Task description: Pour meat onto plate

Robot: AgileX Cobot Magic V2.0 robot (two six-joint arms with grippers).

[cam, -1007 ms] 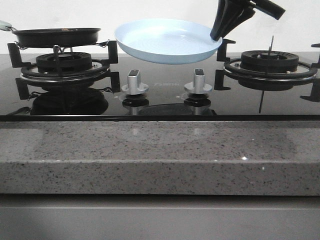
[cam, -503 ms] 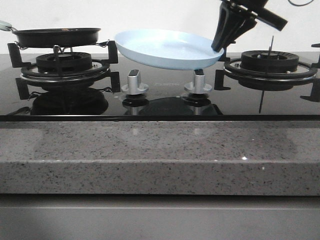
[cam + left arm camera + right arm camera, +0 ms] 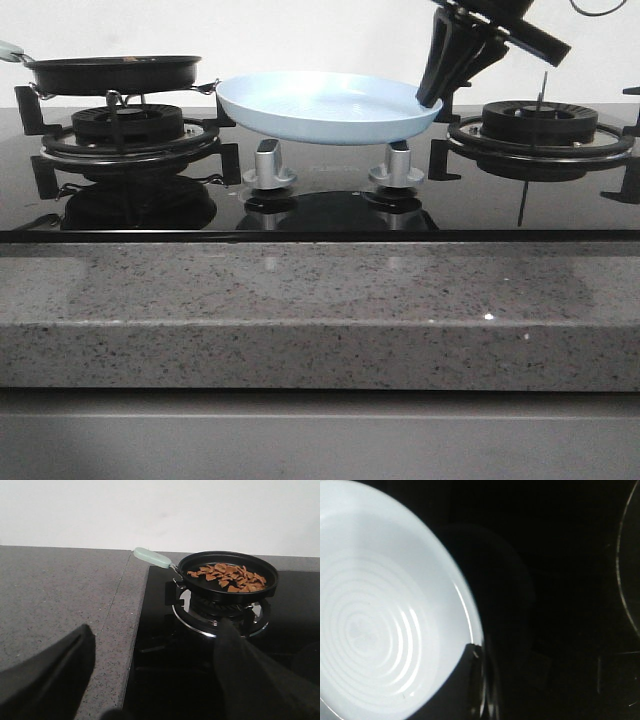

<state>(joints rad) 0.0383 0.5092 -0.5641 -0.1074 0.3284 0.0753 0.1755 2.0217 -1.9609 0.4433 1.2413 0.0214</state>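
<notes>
The pale-blue plate [image 3: 325,105] hangs nearly level just above the hob's middle, over the two knobs. My right gripper [image 3: 430,95] is shut on its right rim; in the right wrist view the plate [image 3: 375,620] is bare and the gripper [image 3: 477,665] clamps its edge. The meat [image 3: 227,576], a heap of small light-brown slices, lies in the black frying pan [image 3: 200,587] on the left burner. The pan [image 3: 112,72] has a pale-green handle [image 3: 151,557]. My left gripper [image 3: 155,680] is open, well short of the pan, with nothing between its fingers [image 3: 50,680].
Two silver knobs [image 3: 268,165] [image 3: 397,165] stand under the plate. The right burner [image 3: 540,125] has nothing on it. Black grates ring the left burner [image 3: 125,135]. A speckled granite counter [image 3: 320,300] runs along the front and continues left of the hob [image 3: 55,595].
The plate has come down towards the knobs, levelled out from its tilt and shifted slightly left, carried by the right gripper. The pan has not moved.
</notes>
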